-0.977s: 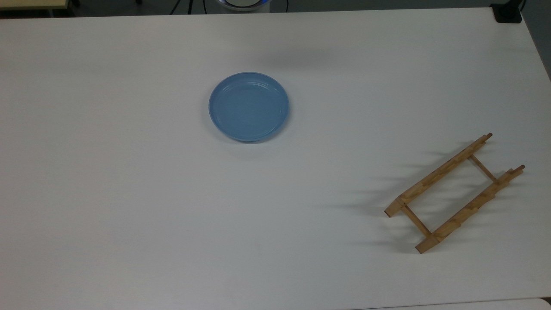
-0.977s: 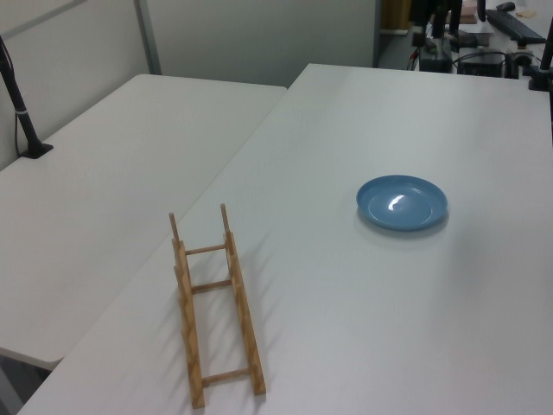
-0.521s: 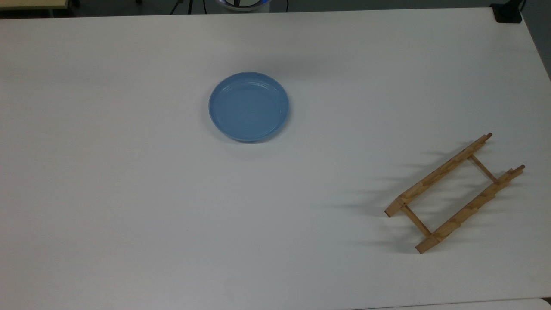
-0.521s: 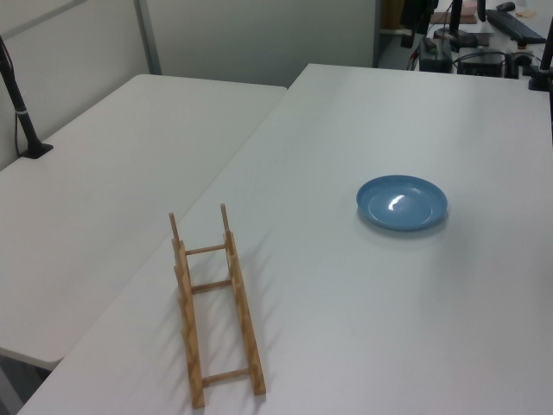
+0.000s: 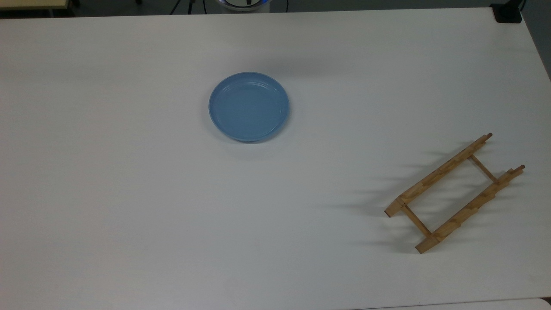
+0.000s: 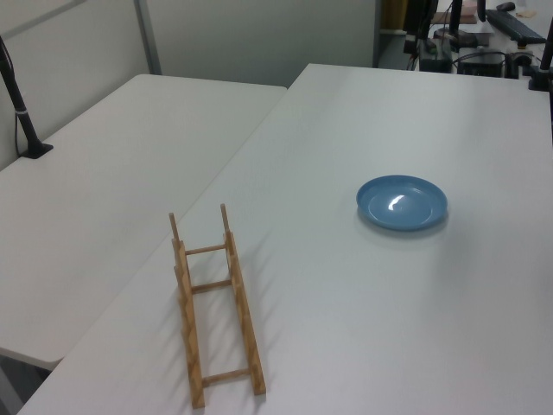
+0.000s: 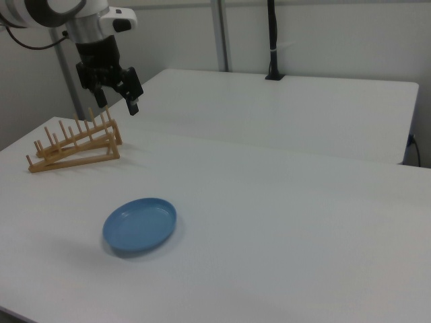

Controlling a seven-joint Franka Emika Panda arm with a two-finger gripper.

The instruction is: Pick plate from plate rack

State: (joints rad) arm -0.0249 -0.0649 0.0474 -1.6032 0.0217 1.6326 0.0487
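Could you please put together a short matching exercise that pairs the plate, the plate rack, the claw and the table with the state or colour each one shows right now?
Column 1
1. plate
2. plate rack
3. claw
4. table

Column 2
A. white, bearing the other things
B. light-brown wood, no plate in it
C. light blue, lying flat on the table
D. raised in the air, open, holding nothing

Pairs: 1-C, 2-B, 3-D, 4-A

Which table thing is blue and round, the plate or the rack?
The plate: a round, blue dish lying flat. The plate rack is brown wood, shaped like a ladder.
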